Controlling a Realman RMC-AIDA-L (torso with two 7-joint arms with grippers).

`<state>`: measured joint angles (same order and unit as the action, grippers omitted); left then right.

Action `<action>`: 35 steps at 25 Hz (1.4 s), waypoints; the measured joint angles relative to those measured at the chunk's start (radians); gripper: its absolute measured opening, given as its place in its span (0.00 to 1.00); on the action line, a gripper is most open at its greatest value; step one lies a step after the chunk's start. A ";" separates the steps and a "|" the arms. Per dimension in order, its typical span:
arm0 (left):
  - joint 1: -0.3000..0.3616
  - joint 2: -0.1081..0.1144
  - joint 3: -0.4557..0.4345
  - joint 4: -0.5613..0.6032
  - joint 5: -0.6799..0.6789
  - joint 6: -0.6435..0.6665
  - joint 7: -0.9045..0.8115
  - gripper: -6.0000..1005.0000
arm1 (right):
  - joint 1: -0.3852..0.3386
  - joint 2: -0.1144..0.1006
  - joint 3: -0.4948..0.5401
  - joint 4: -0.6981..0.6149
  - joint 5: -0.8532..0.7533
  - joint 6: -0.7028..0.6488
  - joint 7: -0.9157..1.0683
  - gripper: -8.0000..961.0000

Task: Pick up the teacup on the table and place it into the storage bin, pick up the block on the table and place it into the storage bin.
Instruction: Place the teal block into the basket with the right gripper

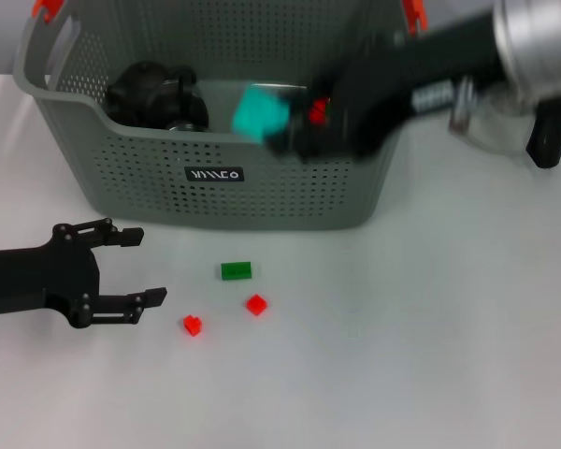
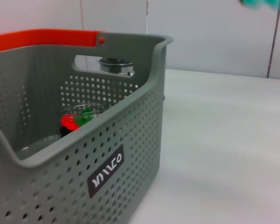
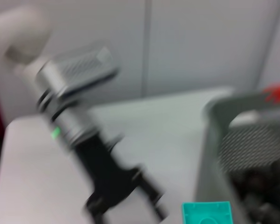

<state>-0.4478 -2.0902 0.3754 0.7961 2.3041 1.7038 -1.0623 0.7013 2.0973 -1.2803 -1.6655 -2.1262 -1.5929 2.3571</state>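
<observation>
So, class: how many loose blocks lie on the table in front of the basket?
3: a green block, a red block just right of it, and another red block nearer the left gripper. None appear hidden.

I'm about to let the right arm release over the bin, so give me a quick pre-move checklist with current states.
1. Teal block held in the right gripper: ok.
2. Block over the storage bin opening: ok, at the front rim in the head view.
3. Drop spot free of the black object inside: cannot tell.
4. Left gripper clear of bin, jaws open, above the table: ok.
5. Loose blocks remaining: green block and two red ones, not ok.
</observation>
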 joint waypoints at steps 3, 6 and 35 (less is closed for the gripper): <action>0.000 0.000 0.002 0.000 0.000 0.008 -0.001 0.84 | 0.059 -0.003 0.092 0.036 -0.042 0.045 -0.009 0.45; -0.001 0.000 0.001 0.000 0.000 0.013 0.000 0.84 | 0.132 -0.014 0.171 0.122 -0.114 0.081 -0.014 0.45; -0.014 0.002 0.003 0.000 0.000 0.014 -0.007 0.84 | 0.433 -0.031 0.153 0.758 -0.586 0.461 0.093 0.46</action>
<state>-0.4615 -2.0877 0.3789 0.7961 2.3041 1.7180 -1.0692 1.1347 2.0659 -1.1275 -0.9077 -2.7124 -1.1320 2.4505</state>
